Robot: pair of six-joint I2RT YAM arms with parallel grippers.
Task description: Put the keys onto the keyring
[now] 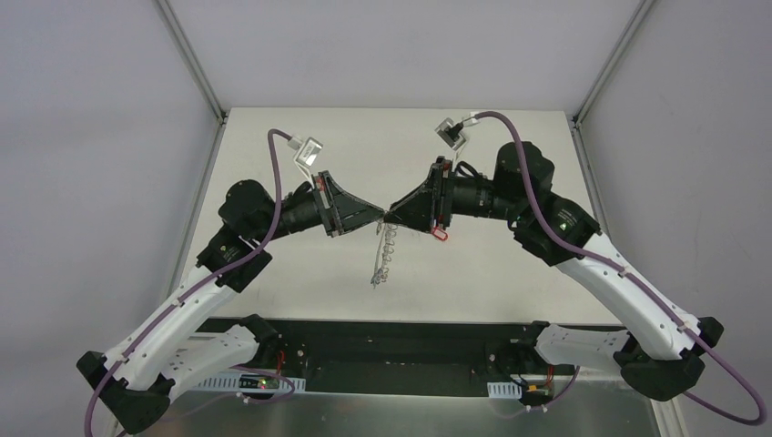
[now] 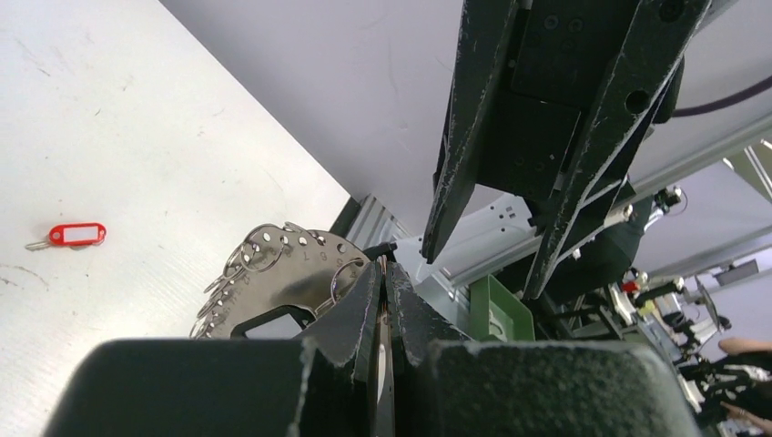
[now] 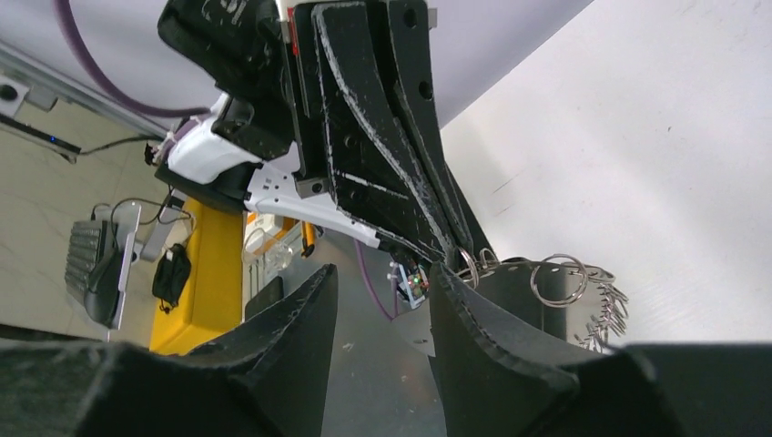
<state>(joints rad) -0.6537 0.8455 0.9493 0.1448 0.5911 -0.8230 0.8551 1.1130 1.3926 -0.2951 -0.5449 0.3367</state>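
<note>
- the keyring [image 2: 273, 273], a silvery piece fringed with small rings, hangs from the tips of the left gripper [image 2: 382, 273] over the middle of the table [image 1: 273, 146].
- the left gripper's fingers are pressed together, pinching the keyring's edge.
- the right gripper [image 3: 382, 273] faces it tip to tip, fingers spread, with nothing seen between them.
- a red key [image 2: 77, 235] tag lies flat on the table, apart from the keyring.

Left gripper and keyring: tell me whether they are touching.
Touching. The left wrist view shows the left gripper shut on the keyring, whose metal edge disappears between its closed jaws.
</note>
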